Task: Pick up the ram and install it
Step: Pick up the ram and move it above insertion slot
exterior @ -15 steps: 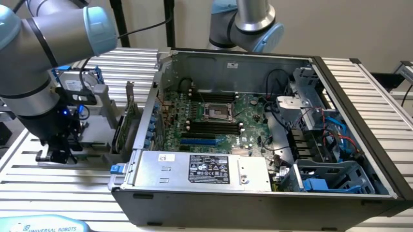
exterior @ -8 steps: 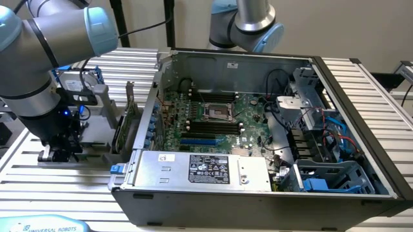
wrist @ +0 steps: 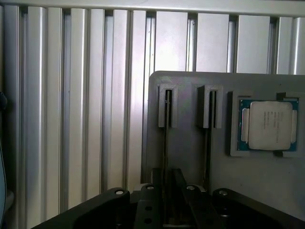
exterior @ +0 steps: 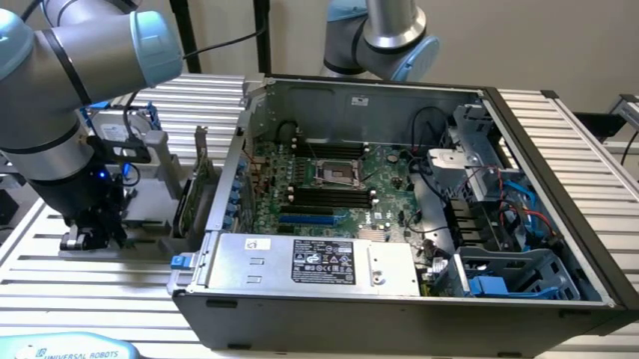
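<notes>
The ram (wrist: 165,129) is a thin dark stick standing on edge in a slot of the grey holder (wrist: 186,148). A second stick (wrist: 208,133) stands in the slot beside it. My gripper (wrist: 168,180) is down over the first stick, straddling its near end. In the exterior view my gripper (exterior: 92,238) hangs low over the grey holder (exterior: 150,217), on the slatted table at the exterior view's left, beside the open computer case (exterior: 399,295). The black memory slots (exterior: 319,198) lie on the motherboard inside the case.
A processor chip (wrist: 267,125) sits in a recess of the holder beside the sticks. An upright green card (exterior: 188,196) stands between holder and case wall. A second arm (exterior: 384,37) stands behind the case. Cables and drive bays (exterior: 499,224) crowd the case's right side.
</notes>
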You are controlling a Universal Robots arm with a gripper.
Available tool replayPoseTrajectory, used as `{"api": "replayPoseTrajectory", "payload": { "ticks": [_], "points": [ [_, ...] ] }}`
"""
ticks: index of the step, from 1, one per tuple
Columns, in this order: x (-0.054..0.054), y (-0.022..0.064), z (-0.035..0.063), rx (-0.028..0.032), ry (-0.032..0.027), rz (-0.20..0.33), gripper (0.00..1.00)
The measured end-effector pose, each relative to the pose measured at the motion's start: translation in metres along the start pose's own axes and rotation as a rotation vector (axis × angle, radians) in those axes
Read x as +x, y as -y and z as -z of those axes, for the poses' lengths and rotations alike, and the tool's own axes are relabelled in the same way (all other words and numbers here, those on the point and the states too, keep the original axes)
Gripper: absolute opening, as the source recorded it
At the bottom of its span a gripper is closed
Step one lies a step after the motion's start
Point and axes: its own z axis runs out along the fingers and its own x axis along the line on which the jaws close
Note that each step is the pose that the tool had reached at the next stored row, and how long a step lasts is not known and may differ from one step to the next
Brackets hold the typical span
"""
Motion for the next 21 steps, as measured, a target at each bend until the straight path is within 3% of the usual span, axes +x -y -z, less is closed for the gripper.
{"api": "replayPoseTrajectory", "payload": {
  "ticks": [5, 7, 8, 21],
  "points": [
    [0.0, 0.0, 0.0, 0.0, 0.0, 0.0, 0.24],
    [0.0, 0.0, 0.0, 0.0, 0.0, 0.0, 0.22],
    [0.0, 0.0, 0.0, 0.0, 0.0, 0.0, 0.15],
    [0.0, 0.0, 0.0, 0.0001, 0.0001, 0.0, 0.14]
  ]
}}
